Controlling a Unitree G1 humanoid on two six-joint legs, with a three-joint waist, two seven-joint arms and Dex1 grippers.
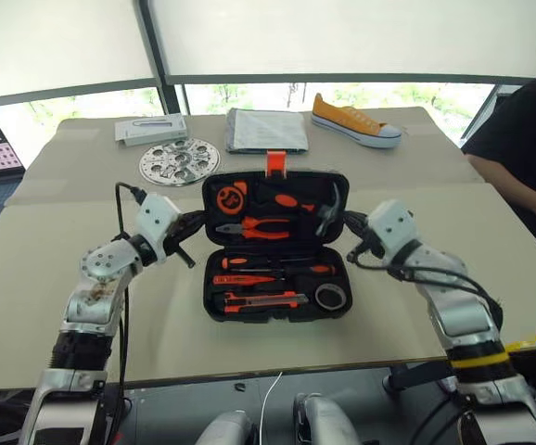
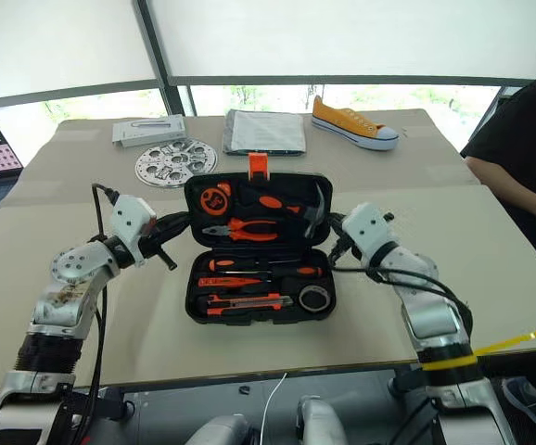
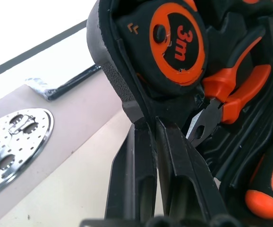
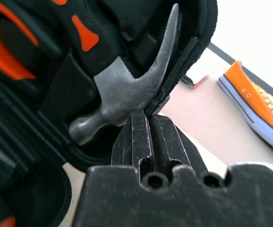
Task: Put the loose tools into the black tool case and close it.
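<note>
Big windows stand behind a wide tabletop (image 1: 55, 306) with a tan cover. Above it, right in front of the robot, hangs the open black case (image 1: 275, 246).

Its near half slopes down toward the robot. Two screwdrivers (image 1: 277, 267), the knife (image 1: 263, 299) and the little tape roll (image 1: 330, 296) already sit in their slots there. The far half is the lid (image 1: 324, 181). It is tipped up off the tabletop, with the orange latch (image 1: 275, 163) on its far edge. The pliers (image 1: 266, 229), hammer (image 4: 127, 90) and tape measure (image 3: 176, 45) sit inside it.

The case's long side runs left to right, so each arm gets one end of the lid. The left gripper (image 3: 153, 137) comes in from the left. Its jaws are pinched shut on the lid's left edge, by the tape measure. The right gripper (image 4: 149, 124) comes in from the right, with jaws pinched shut on the lid's right edge, by the hammer. Both point level, toward each other.

The tools look packed, so closing is what is left. I think the lid must swing up and over toward the robot, and both arms must go evenly or it may twist.

Farther back lie a silver disc (image 1: 180, 161), a grey box (image 1: 152, 128), some papers (image 1: 266, 130) and an orange shoe (image 1: 354, 120).
</note>
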